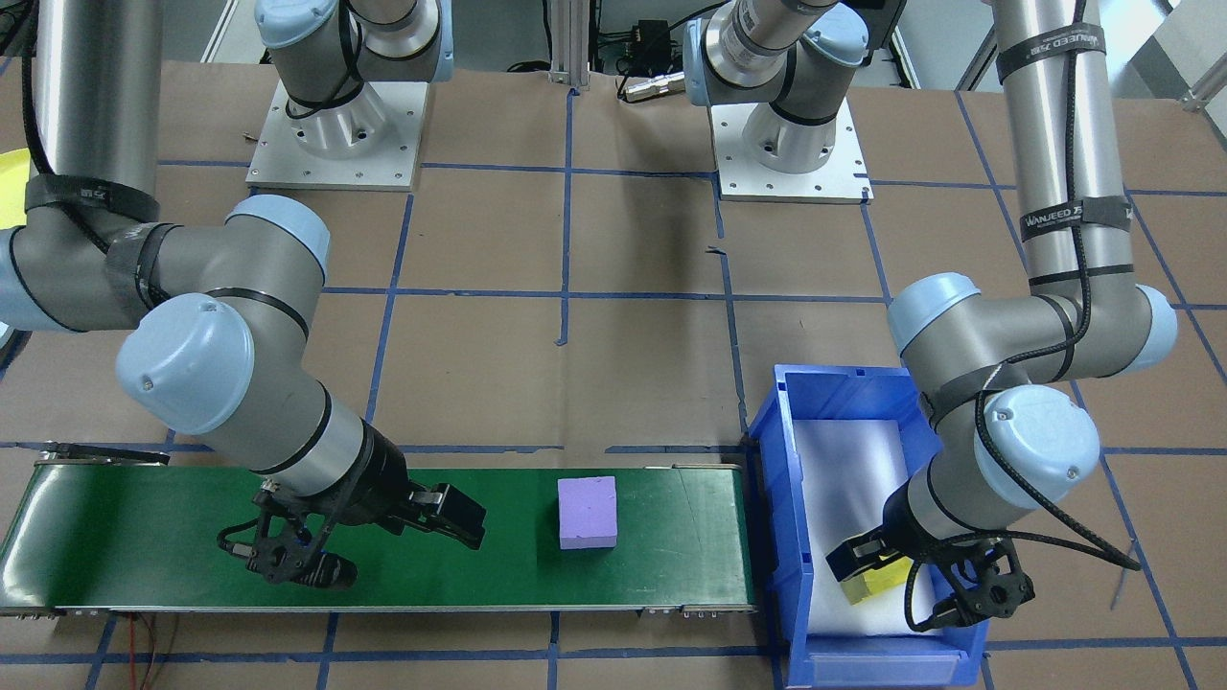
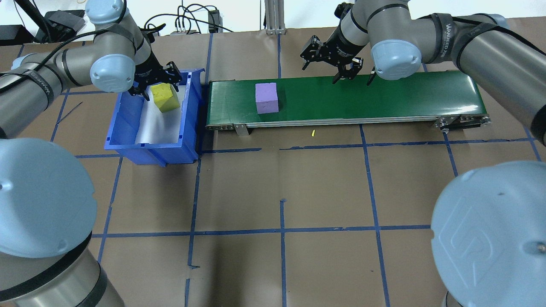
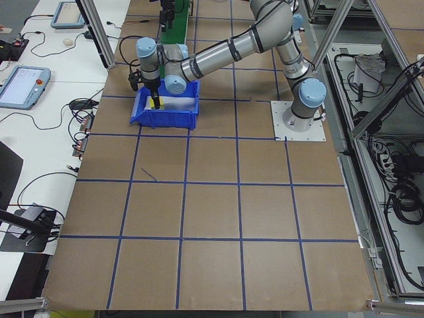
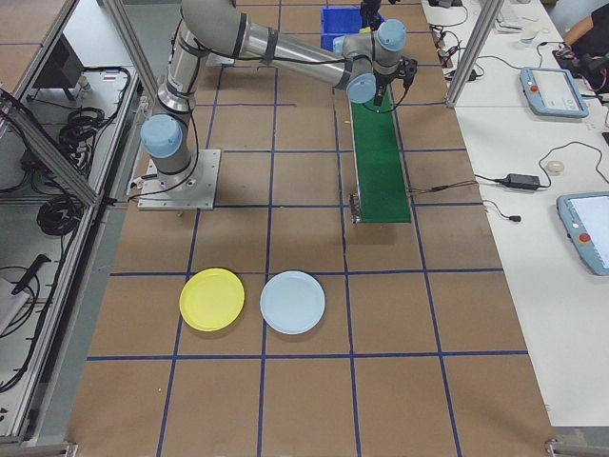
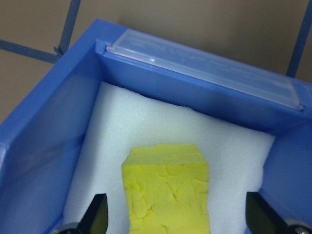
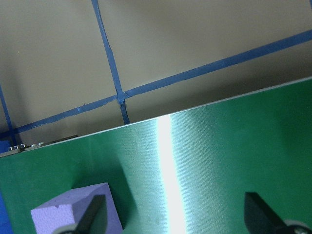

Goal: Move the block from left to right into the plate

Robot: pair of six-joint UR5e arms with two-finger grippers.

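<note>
Yellow foam, a block (image 5: 168, 187), fills the foreground of the left wrist view, sitting on white padding (image 5: 224, 161) inside a blue bin (image 5: 44, 146). It lies between the left gripper's (image 5: 175, 222) two fingertips (image 5: 96, 214), nearer the left one, with clear white gaps on both sides; the jaws stand spread wide and touch nothing that can be seen. From overhead the same gripper (image 2: 154, 80) hangs over the bin's (image 2: 128, 147) far end, the yellow block (image 2: 165, 97) just at its 5 o'clock.

Right of the bin runs a green belt (image 2: 384, 98). A purple block (image 2: 267, 97) rests on it near the bin end. The right gripper (image 2: 350, 72) hangs over the belt's far edge, well apart from the purple block, which sits at about its 8 o'clock overhead. In the right wrist view the purple block's (image 6: 68, 214) corner shows at 7 o'clock, beside the left fingertip (image 6: 95, 212); those jaws are also spread wide, empty, with bare belt (image 6: 219, 161) between them.

The plate (image 4: 212, 299), yellow, lies on the table (image 4: 304, 400) far from both grippers, seen in the right side view just beside a pale blue plate (image 4: 292, 302), at about 8 o'clock from the belt's (image 4: 381, 162) near end. Both plates hold nothing.
</note>
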